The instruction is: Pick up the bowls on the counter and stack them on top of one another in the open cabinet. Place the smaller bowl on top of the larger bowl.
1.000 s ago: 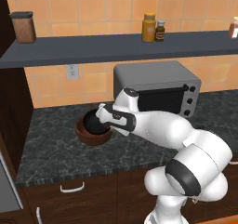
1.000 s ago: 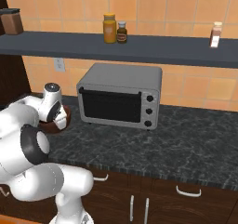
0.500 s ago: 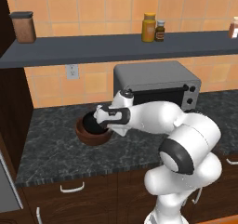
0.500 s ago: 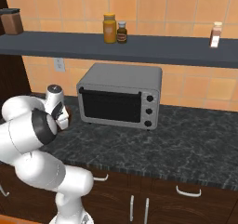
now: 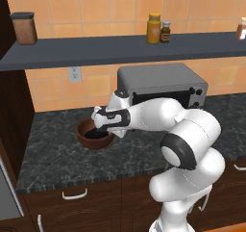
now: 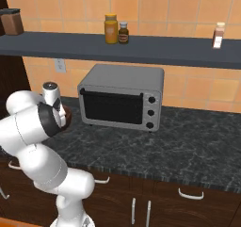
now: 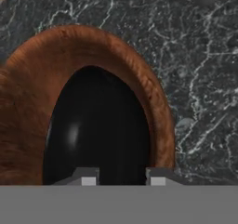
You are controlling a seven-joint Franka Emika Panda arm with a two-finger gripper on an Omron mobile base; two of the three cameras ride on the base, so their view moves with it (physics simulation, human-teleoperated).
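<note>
**Bowls nested on the bench, shelf not yet reached**

The smaller bowl (image 7: 100, 130), black and glossy, sits inside the larger bowl (image 5: 88, 133), so the small one is already on top of the big one. However, the pair rests on the bench (image 5: 57, 154), to the left of the toaster oven (image 5: 161, 84), and not in the open cabinet (image 5: 96, 50) above. From this it seems that the stacking order is correct but the main part of the task, moving both bowls up to the shelf, is left.

The end effector (image 5: 100, 126) hangs low over the bowls, at the back right rim. In the hand view its two fingertips (image 7: 86, 176) stand apart over the black interior, so it appears released and holds nothing. The shelf carries a dark canister (image 5: 24, 28) and two jars (image 5: 158, 29) and a small bottle.
</note>
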